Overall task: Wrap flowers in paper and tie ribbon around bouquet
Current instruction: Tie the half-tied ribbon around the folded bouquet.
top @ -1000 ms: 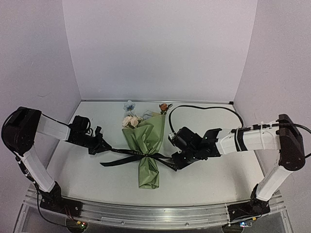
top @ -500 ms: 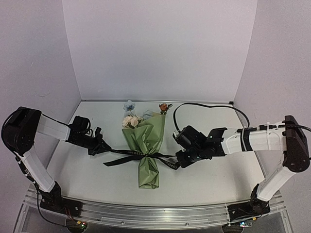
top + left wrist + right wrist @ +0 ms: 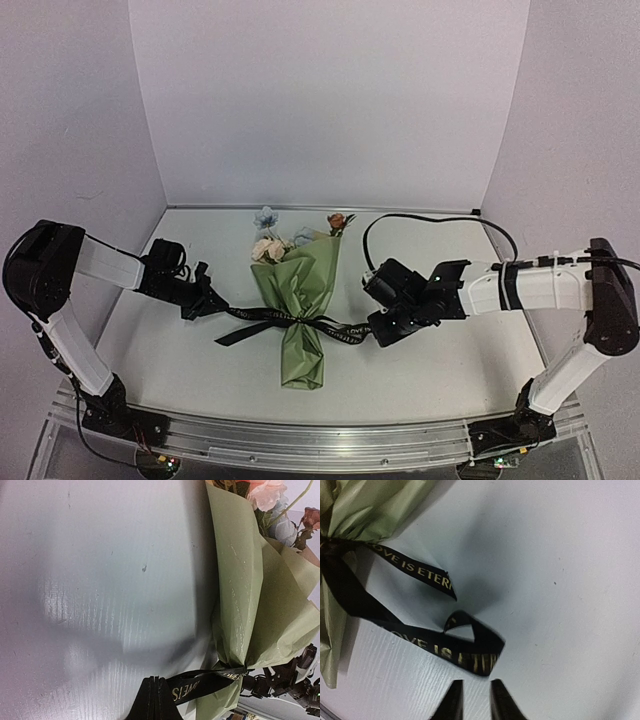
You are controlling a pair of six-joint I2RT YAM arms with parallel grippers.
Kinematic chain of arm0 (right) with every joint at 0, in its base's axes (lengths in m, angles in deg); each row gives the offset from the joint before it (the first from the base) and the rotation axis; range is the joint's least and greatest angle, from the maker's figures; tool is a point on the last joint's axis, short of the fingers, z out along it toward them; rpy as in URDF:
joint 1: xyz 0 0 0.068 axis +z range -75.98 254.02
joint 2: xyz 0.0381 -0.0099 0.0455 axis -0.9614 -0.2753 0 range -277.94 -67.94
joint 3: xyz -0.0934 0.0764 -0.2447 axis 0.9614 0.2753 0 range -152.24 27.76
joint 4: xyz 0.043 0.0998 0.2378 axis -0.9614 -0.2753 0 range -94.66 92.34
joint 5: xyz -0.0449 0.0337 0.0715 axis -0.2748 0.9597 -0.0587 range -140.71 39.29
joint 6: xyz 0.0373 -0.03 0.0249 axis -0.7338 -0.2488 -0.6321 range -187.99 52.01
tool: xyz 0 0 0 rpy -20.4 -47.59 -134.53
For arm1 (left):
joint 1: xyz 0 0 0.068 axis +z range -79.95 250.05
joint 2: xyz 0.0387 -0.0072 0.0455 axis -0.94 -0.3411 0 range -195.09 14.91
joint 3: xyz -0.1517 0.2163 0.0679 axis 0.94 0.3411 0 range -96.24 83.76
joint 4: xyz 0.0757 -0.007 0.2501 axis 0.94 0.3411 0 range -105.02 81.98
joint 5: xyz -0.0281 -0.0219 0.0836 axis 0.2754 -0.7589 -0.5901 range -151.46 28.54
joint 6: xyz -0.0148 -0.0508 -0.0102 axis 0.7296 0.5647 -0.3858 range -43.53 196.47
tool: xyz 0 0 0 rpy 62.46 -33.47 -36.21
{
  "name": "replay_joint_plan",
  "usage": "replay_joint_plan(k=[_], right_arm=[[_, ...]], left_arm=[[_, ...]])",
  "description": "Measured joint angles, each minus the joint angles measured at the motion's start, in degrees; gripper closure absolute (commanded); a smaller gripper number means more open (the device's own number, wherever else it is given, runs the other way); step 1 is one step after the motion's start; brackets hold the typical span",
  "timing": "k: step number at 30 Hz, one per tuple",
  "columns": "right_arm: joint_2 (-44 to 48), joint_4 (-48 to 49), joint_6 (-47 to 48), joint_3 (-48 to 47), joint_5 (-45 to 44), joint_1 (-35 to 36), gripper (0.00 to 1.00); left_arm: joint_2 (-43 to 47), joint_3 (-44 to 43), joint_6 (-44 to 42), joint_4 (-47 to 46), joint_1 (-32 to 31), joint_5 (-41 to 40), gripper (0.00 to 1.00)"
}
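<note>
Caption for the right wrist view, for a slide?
Right gripper open just short of loose black ribbon tails, ribbon knotted around the green paper wrap.

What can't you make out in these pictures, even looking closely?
Stems of the flowers: every view, wrapped inside the paper.
How the ribbon is knotted: too small from above, shadowed or tucked into paper folds in wrist views.
Fingers of the left hand behind their tips: cut off below the left wrist view's edge, too small from above.
Ribbon's full wording: folds hide it in both wrist views.
</note>
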Motion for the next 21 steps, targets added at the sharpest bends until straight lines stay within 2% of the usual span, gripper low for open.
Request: replay_joint_plan(k=[3, 6, 10, 16, 21], right_arm=[[-0.07, -0.25, 0.2, -0.05, 0.93, -0.3, 0.34], [-0.07, 0.72, 1.24, 0.06, 2.55, -0.92, 0.3], [-0.27, 4.27, 2.15, 1.65, 5.68, -2.35, 0.32], [-3.4, 9.03, -0.39, 3.61, 10.42, -6.99, 0.39], [-8.6, 9.73, -2.84, 0.4, 12.7, -9.12, 0.45]], left_arm=[[0.0, 0.0, -0.14, 0.0, 0.31, 0.04, 1.0], [0.0, 0.0, -0.37, 0.0, 0.39, 0.09, 1.0], [0.0, 0.0, -0.41, 0.0, 0.41, 0.2, 1.0], [0.0, 0.0, -0.39, -0.01, 0.41, 0.45, 1.0], [0.0, -0.02, -0.39, -0.02, 0.41, 0.52, 1.0]])
